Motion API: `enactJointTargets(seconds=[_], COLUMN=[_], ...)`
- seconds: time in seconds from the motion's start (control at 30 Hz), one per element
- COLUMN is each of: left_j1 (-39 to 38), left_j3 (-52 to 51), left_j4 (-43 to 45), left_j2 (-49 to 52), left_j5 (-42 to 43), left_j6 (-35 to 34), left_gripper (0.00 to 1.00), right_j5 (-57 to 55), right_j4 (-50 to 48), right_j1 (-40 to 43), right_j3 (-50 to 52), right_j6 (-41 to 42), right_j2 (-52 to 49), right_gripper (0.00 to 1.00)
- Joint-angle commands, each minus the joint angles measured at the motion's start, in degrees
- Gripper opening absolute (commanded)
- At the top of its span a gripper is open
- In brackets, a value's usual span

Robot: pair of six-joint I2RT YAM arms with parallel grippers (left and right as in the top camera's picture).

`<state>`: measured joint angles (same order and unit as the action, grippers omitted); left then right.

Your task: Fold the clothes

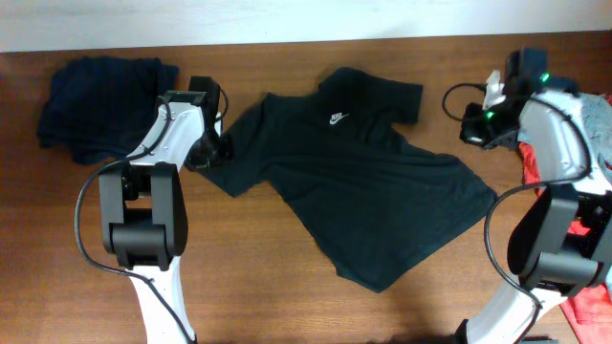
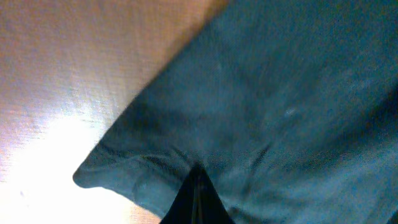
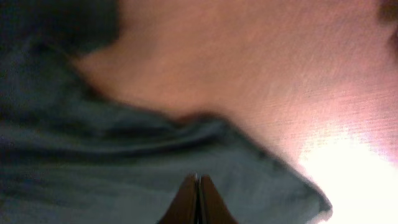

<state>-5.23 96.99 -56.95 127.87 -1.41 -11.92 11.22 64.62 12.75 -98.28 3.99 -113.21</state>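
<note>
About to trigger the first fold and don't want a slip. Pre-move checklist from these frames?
1. Left gripper shut on shirt: ok, cloth puckers at its tips.
2. Right gripper holding shirt: no. Jaws are shut, over cloth near an edge.
3. Shirt spread out, logo up: ok, though it lies askew on the table.
4. Navy pile apart from shirt: ok.
5. Red cloth apart from shirt: ok for the part that shows; the right arm hides the rest.
</note>
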Motion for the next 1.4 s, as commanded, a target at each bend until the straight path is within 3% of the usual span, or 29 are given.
enactJointTargets(seconds=[0.0, 0.13, 0.3, 0.67, 0.83, 1.0, 1.17, 1.37], left_j1=[0.09, 0.09, -0.35, -3.21, -4.52, -5.51, -6.38, -6.45], left_j3=[-0.09, -0.09, -0.09, -0.09, -0.20, -0.42, -0.42, -0.42], left_j4=[3.17, 5.57, 7.54, 19.04, 25.97, 32.04, 33.70, 35.17], left_j2=[-3.76, -4.24, -4.22, -4.22, -4.04, -1.92, 2.54, 7.78], left_j5=[-2.89, -2.69, -2.69, -2.23, 3.06, 4.70, 4.68, 4.70], left_j6=[-0.90, -0.87, 1.20, 13.53, 20.76, 21.97, 21.92, 21.92], left_gripper=[0.01, 0.01, 0.00, 0.00, 0.00, 0.01, 0.00, 0.01], right_j5=[7.37, 9.40, 9.40, 9.14, 6.25, 5.18, -0.98, -1.42], right_j4=[8.87, 18.88, 20.33, 0.94, -5.62, -8.85, -9.42, -9.64], right_j1=[-1.20, -4.07, -9.94, -16.83, -16.83, -16.83, -16.83, -16.81], right_j3=[-6.03, -4.98, 1.95, 24.90, 30.80, 33.38, 35.80, 38.64], right_j6=[-1.03, -1.36, -2.69, 0.11, 0.13, 1.07, 7.58, 8.59], right_j2=[0.35, 0.35, 0.35, 0.35, 0.35, 0.35, 0.35, 0.35], right_gripper=[0.04, 0.04, 0.04, 0.04, 0.04, 0.04, 0.04, 0.04])
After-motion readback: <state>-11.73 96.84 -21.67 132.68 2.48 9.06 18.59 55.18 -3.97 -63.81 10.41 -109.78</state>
